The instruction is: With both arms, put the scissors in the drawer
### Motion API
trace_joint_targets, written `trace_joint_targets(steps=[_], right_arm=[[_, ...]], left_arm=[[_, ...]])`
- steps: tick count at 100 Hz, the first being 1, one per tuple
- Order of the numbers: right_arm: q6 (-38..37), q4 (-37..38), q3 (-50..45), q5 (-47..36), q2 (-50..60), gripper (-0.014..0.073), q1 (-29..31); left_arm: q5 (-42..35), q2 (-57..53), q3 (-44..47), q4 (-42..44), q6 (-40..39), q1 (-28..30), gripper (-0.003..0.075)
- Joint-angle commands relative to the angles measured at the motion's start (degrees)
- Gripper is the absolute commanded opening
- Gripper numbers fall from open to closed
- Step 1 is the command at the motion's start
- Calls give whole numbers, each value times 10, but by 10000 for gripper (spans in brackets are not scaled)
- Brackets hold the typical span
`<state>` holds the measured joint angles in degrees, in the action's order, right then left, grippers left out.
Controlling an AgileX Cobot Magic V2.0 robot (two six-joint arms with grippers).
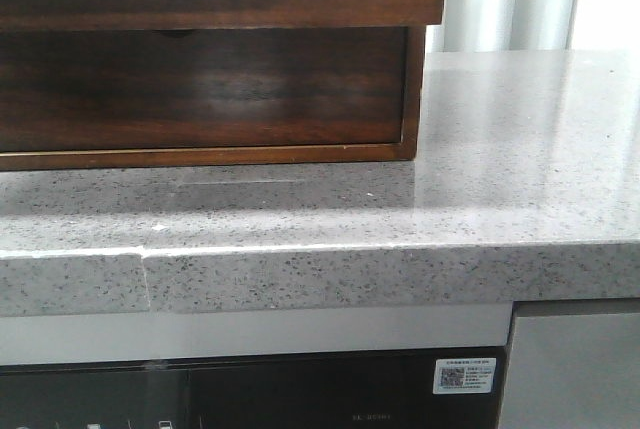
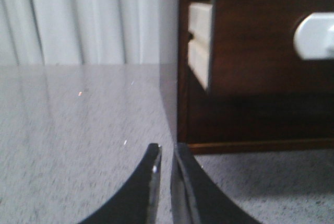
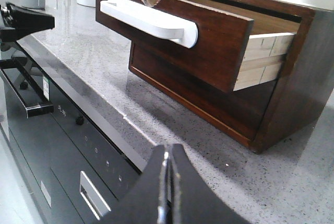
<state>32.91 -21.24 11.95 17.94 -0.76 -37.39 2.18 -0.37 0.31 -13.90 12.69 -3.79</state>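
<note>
Jaws together and empty on both the left gripper (image 2: 166, 153) and right gripper (image 3: 167, 153); drawer (image 3: 203, 36) pulled partly out over the bench (image 1: 500, 149), scissors nowhere in view, so best located before reaching.

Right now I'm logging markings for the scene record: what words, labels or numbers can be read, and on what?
White QR sticker on the dark appliance front: print too small to read.
Faint mark on that front: blurred, unreadable.
Green-and-white label on the appliance, right wrist view: unreadable.
Nothing else carries text.
</note>
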Motion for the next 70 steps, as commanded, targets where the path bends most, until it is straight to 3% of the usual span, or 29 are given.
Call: trace_joint_targets(steps=[1, 34, 45, 70], right_arm=[[0, -6, 13, -41, -7, -106, 4], [0, -6, 13, -41, -7, -106, 4], [0, -6, 13, -41, -7, -106, 4], [0, -6, 13, -41, -7, -106, 4]], left_arm=[[-57, -19, 8, 60, -84, 14, 4], [-22, -19, 9, 117, -130, 57, 4], [24, -19, 9, 147, -176, 57, 4], [145, -19, 9, 115, -179, 57, 4]])
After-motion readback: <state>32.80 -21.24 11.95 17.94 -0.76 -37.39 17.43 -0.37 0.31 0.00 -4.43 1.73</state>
